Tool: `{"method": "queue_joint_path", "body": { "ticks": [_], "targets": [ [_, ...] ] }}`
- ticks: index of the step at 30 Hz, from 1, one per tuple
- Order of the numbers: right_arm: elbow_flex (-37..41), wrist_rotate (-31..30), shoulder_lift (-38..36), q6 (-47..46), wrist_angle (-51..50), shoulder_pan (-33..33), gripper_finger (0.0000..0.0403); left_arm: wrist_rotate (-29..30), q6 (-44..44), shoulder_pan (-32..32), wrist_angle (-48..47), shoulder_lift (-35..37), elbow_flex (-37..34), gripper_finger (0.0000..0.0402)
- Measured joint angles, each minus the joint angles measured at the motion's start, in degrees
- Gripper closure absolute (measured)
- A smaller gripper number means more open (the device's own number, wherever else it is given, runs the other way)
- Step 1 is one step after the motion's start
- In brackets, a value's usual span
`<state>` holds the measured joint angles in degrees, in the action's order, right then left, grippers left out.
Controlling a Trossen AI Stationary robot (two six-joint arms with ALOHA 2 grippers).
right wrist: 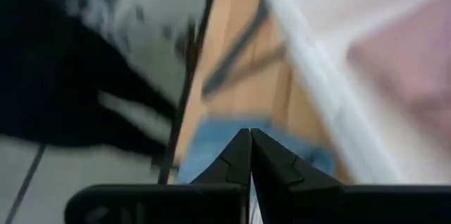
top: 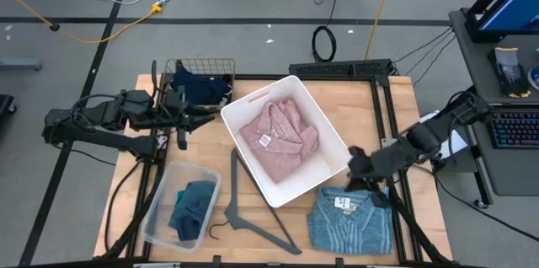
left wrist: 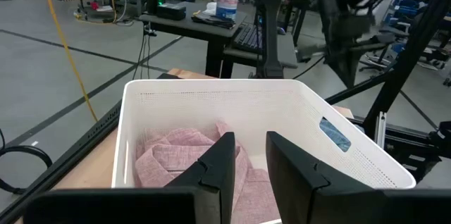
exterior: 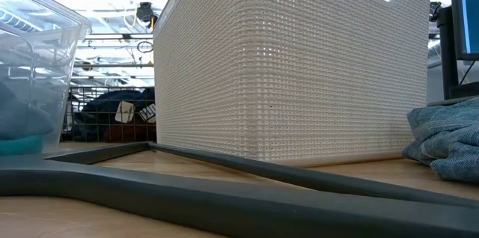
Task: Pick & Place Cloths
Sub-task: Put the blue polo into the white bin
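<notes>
A pink fleece cloth (top: 274, 133) lies inside the white basket (top: 333, 137) at the table's middle. A blue striped shirt (top: 349, 222) with a white label lies flat on the table at the near right. A teal cloth (top: 192, 209) sits in the clear bin (top: 160, 217) at the near left. Navy cloths (top: 202, 87) fill the wire basket (top: 173, 67) at the far left. My left gripper (left wrist: 250, 143) hovers mostly shut beside the white basket's left corner, holding nothing. My right gripper (right wrist: 250, 134) is shut and empty in the air, right of the basket (top: 355, 164) and above the shirt's far edge.
A grey plastic hanger (top: 244, 213) lies on the table between the clear bin and the shirt. A black frame (top: 389, 133) runs along the table's right and far edges. Bare wood shows between the wire basket and the clear bin.
</notes>
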<state>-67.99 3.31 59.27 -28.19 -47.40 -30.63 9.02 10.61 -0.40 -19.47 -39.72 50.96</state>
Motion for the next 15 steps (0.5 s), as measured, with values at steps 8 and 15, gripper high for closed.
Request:
{"method": "queue_joint_path", "body": {
  "ticks": [8,15],
  "targets": [
    [0.0,0.0,0.0,-1.9,-15.2,-7.8,0.0402,0.0,0.0,0.0,0.0,0.0,0.0,0.0321],
    [0.0,0.0,0.0,-8.5,-24.0,-8.1,0.0399,0.1,-1.2,0.0,0.0,0.0,0.0,0.0321]
  ]
}}
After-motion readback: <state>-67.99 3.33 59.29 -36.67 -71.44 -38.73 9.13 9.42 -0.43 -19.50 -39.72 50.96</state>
